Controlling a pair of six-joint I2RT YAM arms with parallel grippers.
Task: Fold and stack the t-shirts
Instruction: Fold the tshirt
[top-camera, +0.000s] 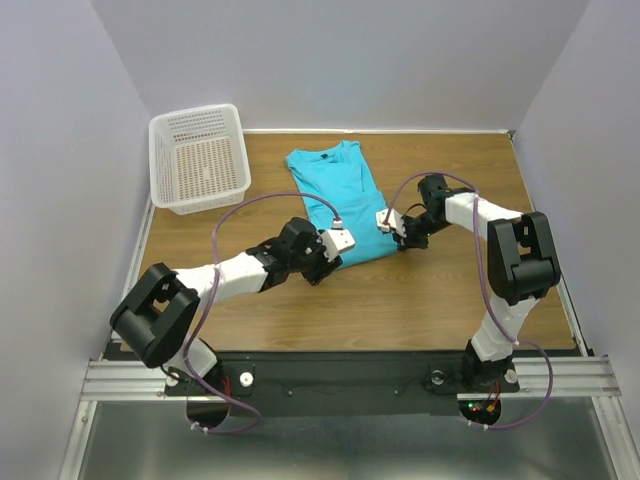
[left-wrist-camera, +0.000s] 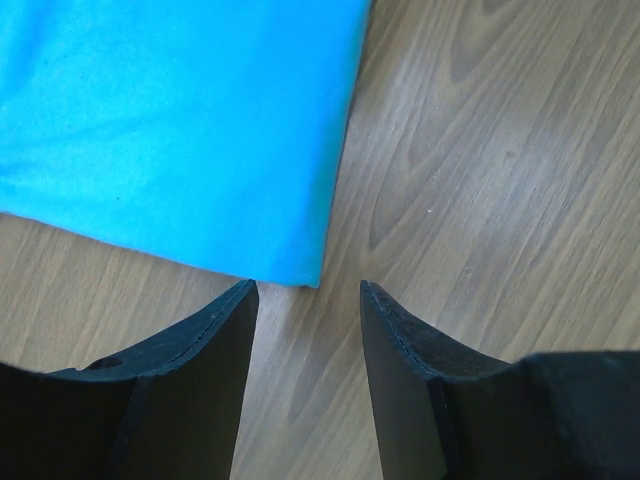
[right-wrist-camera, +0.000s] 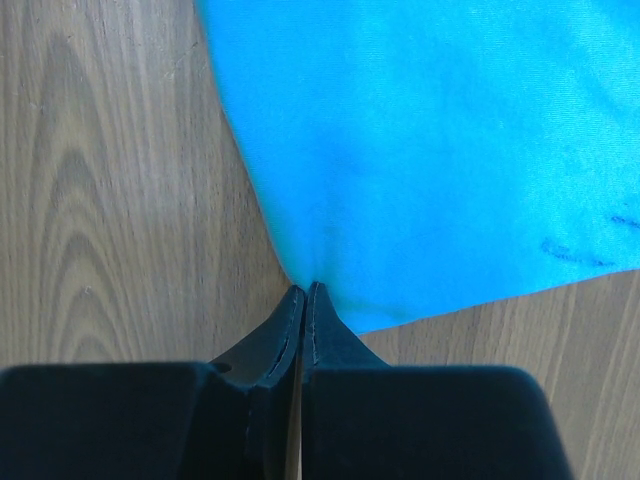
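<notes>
Turquoise short-sleeved cloth t-shirt (top-camera: 335, 195): right gripper (right-wrist-camera: 303, 290) clamped on hem corner, left gripper (left-wrist-camera: 305, 290) apart just short of other; lifting now likely skews fold.

A white plastic mesh basket (top-camera: 160, 170) stands in the upper left of the top view, at the far left corner of the surface (top-camera: 400, 300). Its walls and floor are open lattice, and its rim is a rounded rectangle. The surface is a wood-grain board, brown in the top view and paler in the wrist views (left-wrist-camera: 500, 180) (right-wrist-camera: 100, 180). Plain pale walls (top-camera: 350, 60) close in the left, top and right of the frame. An aluminium rail (top-camera: 560, 375) runs across the bottom.
</notes>
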